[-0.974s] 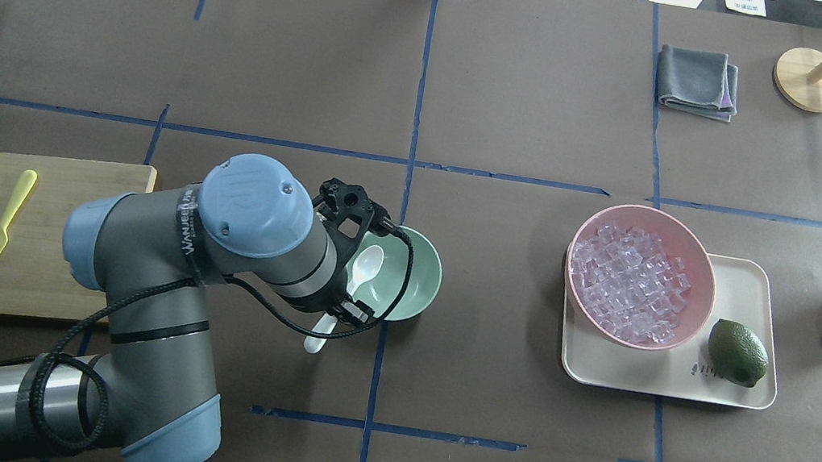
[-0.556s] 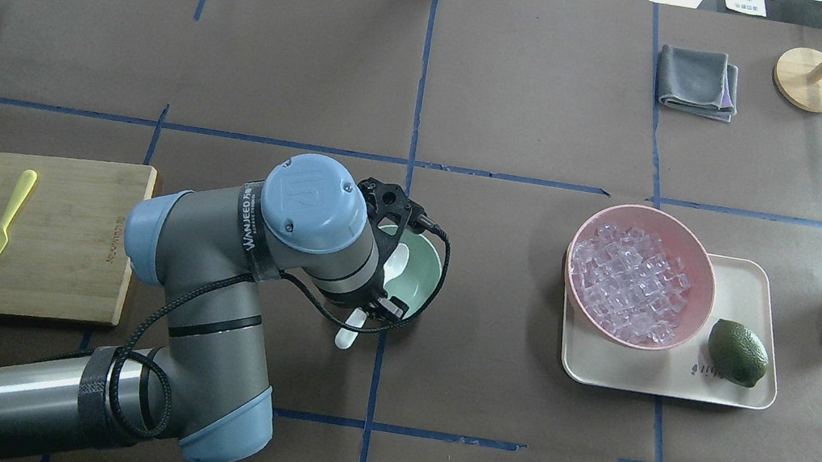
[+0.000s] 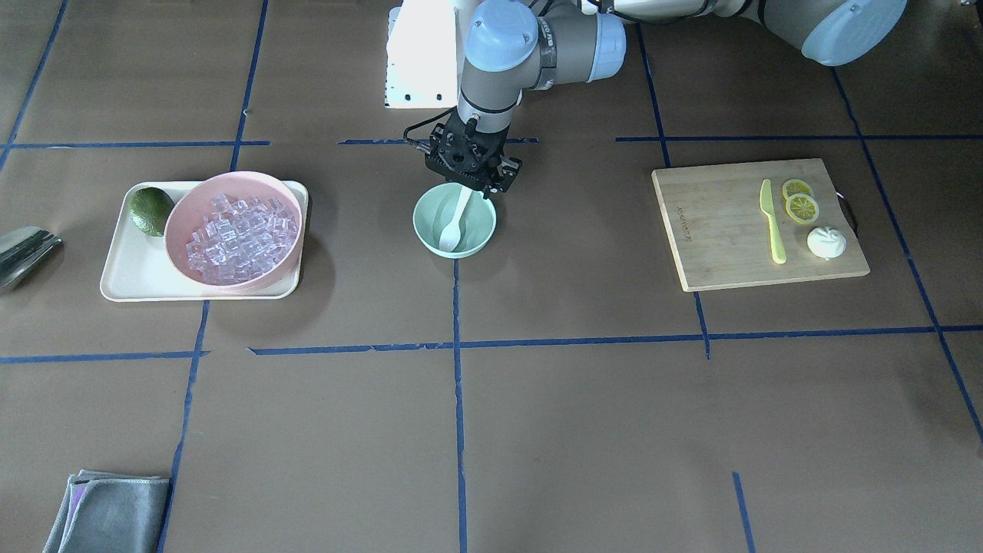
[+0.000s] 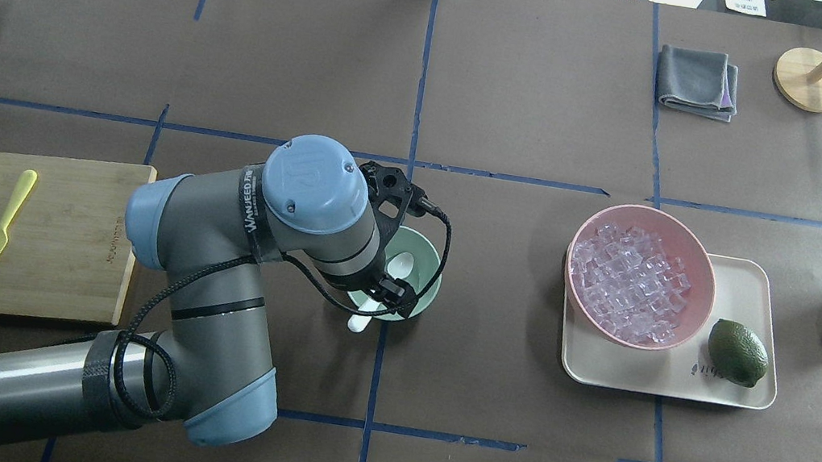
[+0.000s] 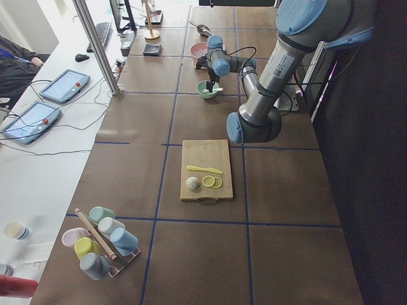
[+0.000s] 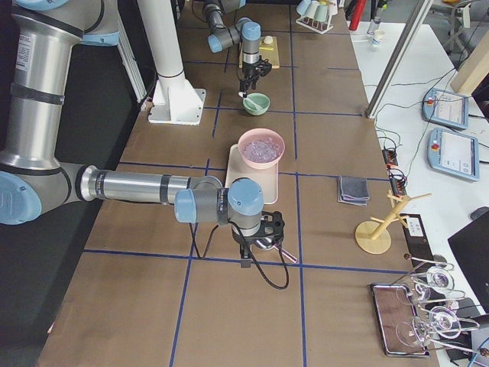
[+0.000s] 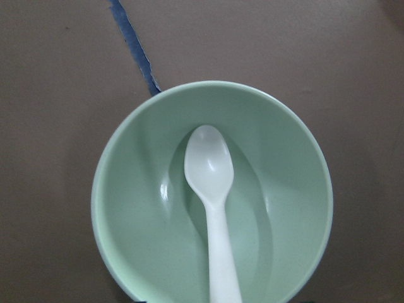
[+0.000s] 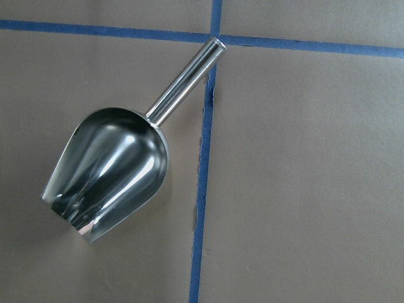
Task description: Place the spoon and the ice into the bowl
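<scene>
A white plastic spoon [image 7: 209, 189] lies in a small mint-green bowl [image 7: 126, 252] near the middle of the tabletop [image 4: 547, 80]. Its scoop rests in the bottom and its flat handle leans over the rim. The left hand [image 3: 469, 183] hangs just above that handle, its fingers standing apart and not gripping the handle.

The ice [image 4: 627, 284], a heap of small clear cubes, fills a wider pink bowl [image 4: 704, 259] on a cream tray [image 4: 730, 385], well apart from the green bowl. None is in the green bowl yet.

The right hand [image 6: 258, 238] hovers over a metal scoop [image 8: 107, 177] lying on the tabletop. It is fully open.

The spoon looks light and stiff, and is best held flat across the handle. The cubes look hard, slick and too small to pinch reliably. The scoop, gripped by its smooth round handle, seems the better tool, though that handle may twist between the fingers.
</scene>
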{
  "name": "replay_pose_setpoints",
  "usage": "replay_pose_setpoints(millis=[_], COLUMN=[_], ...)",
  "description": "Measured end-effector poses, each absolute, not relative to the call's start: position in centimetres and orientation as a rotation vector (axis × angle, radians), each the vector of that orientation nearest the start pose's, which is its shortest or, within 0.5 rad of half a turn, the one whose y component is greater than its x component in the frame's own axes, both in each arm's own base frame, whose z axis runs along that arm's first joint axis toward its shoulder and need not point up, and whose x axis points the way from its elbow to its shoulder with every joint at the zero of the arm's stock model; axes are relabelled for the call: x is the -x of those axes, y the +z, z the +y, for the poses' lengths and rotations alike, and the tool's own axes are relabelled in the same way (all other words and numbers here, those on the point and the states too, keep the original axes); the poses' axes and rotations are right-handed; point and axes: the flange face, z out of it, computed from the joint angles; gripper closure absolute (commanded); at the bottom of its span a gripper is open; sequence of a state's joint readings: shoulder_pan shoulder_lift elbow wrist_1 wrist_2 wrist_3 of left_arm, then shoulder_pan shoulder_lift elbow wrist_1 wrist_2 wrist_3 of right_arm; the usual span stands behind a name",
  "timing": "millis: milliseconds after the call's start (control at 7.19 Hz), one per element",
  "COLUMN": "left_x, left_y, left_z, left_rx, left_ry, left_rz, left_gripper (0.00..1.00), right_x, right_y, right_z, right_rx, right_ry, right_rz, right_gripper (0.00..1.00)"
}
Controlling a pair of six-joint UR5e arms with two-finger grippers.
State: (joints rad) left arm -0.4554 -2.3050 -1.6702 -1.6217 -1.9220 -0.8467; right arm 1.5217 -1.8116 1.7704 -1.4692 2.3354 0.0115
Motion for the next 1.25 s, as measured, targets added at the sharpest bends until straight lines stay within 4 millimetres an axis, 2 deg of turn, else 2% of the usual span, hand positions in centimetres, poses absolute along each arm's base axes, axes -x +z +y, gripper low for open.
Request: replay_pose_setpoints(millis=[139,278,556,834,1252], left_x=[-55.5,-53.3,-46.0,-36.1,-21.5], left_y=[17.8,19.6,24.8,29.9,39.1], left_z=[-40.5,-42.0,-44.5,-46.3,-47.8], left_rx=[-0.193,-0.166,-0.158,-0.108,-0.066], left_ry=[0.393,0.389,0.397,0.316,0.175], left_rz=[0.915,0.913,0.894,0.892,0.855], left_gripper=[0.01,0.01,0.0,0.0,0.0], right_x=[-4.5,-4.5,-4.5,-4.3,-4.0], right_y=[65.7,65.6,65.3,64.8,63.8], right_z=[-39.7,-39.8,-40.1,-40.3,-40.6], right_rx=[-0.035,-0.038,-0.044,-0.05,-0.097], right_ry=[-0.058,-0.059,-0.061,-0.064,-0.084], right_rz=[-0.766,-0.765,-0.766,-0.79,-0.824], right_gripper=[0.0,0.0,0.0,0.0,0.0])
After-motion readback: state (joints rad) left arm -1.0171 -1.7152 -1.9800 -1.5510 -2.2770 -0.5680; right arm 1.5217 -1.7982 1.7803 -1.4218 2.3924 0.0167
